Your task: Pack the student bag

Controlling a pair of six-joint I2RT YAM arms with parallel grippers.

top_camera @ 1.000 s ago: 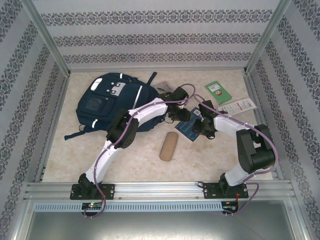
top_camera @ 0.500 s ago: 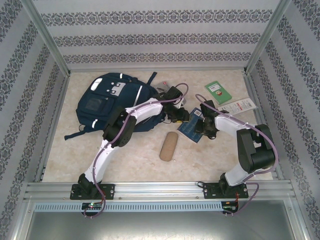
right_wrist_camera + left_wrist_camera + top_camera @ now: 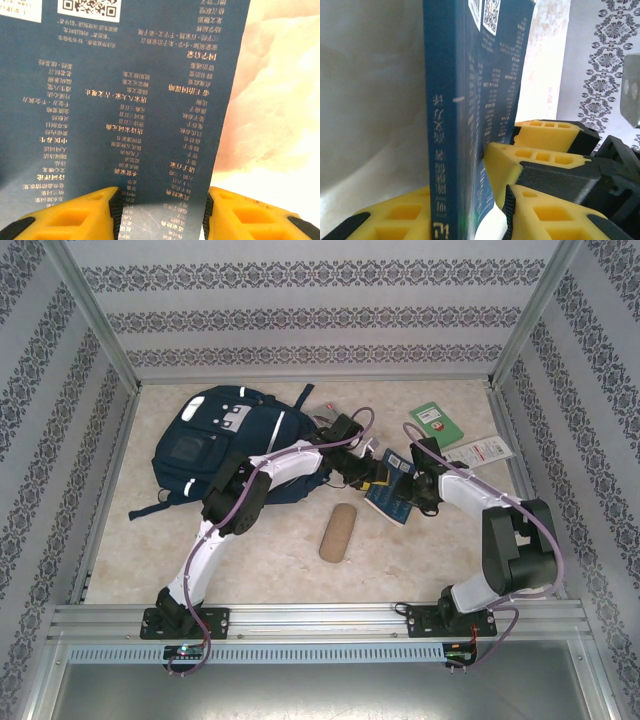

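Observation:
The navy student bag (image 3: 225, 445) lies flat at the back left, its opening side toward the centre. To its right a dark blue book (image 3: 390, 488) stands tilted on edge between the two grippers. In the left wrist view its spine (image 3: 445, 100) sits between the fingers of my left gripper (image 3: 467, 210) (image 3: 368, 472), which is open, with a small gap at the right pad. My right gripper (image 3: 161, 200) (image 3: 408, 490) is open too. Its yellow fingertips (image 3: 520, 160) press on the book's printed cover (image 3: 130, 100).
A tan pencil case (image 3: 338, 532) lies on the table in front of the book. A green booklet (image 3: 436, 424) and a white packet (image 3: 484, 451) lie at the back right. A small item (image 3: 325, 412) sits by the bag's right edge. Patterned walls enclose the table.
The blue book has gone from lying flat to tilted up on edge. My left gripper moved right onto it, and the right gripper shifted up and slightly right against its cover.

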